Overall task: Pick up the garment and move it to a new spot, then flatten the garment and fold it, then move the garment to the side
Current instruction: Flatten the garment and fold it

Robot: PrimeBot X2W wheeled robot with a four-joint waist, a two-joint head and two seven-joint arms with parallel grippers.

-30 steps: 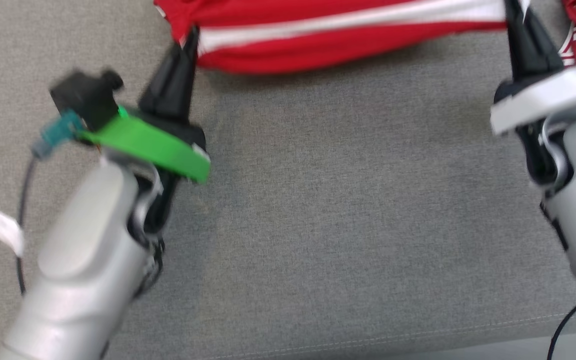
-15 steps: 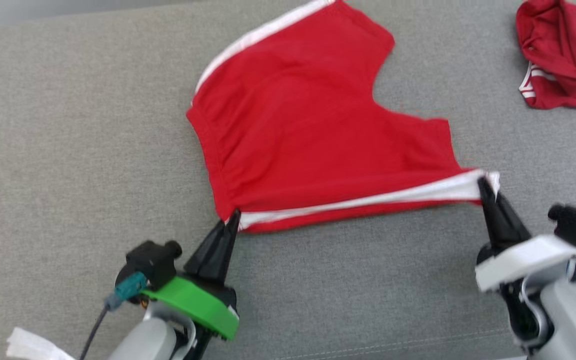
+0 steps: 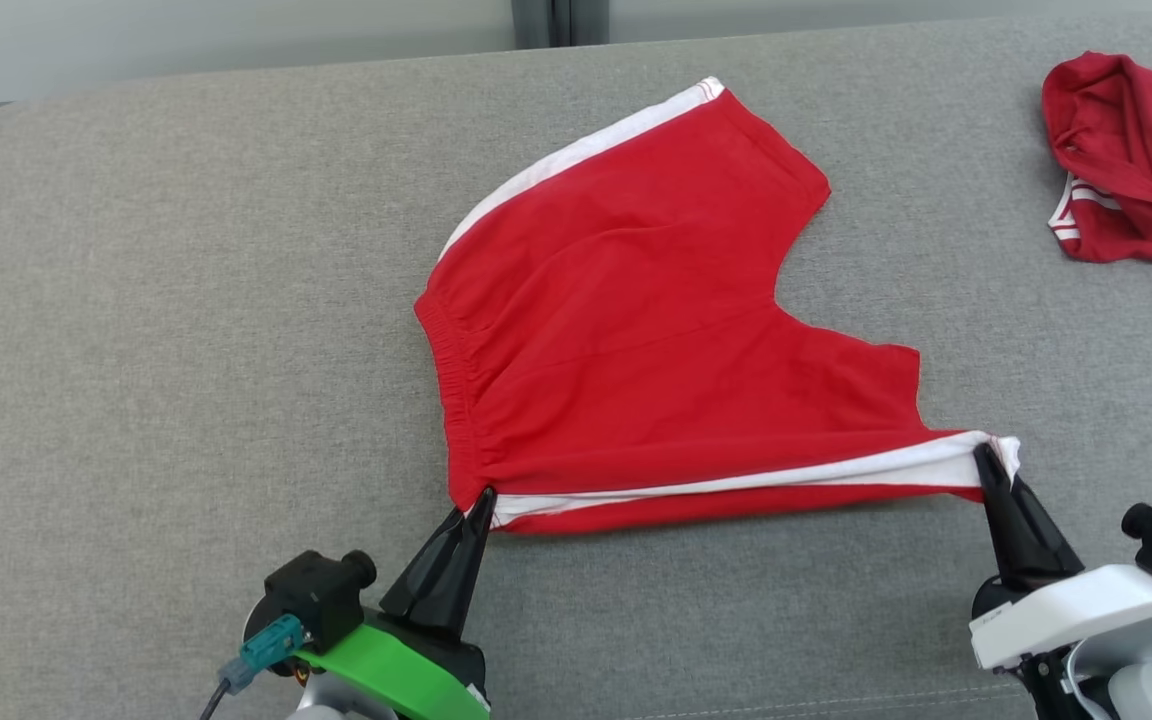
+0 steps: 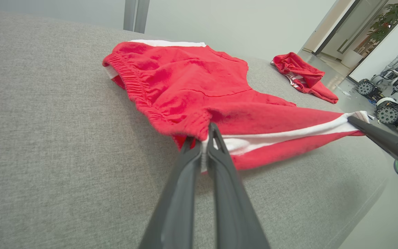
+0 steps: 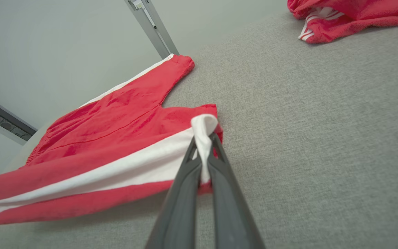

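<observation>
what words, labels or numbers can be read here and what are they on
Nothing legible.
white mount behind the right gripper: a tiny dark mark at its left end, too small to read.
red shorts and the second red garment: white stripes, no print visible.

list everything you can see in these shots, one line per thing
red shorts with white side stripes: one, red and white, spread mid-surface, near edge held taut between both grippers
crumpled red garment with white stripes: one, red and white, far right of the surface
grey fabric surface: one, grey, under both garments
wheeled robots: a few, grey and white, on the floor beyond the surface
left gripper: one, dark fingers, shut on the shorts' waistband corner
right gripper: one, dark fingers, shut on the white-striped leg hem corner
</observation>
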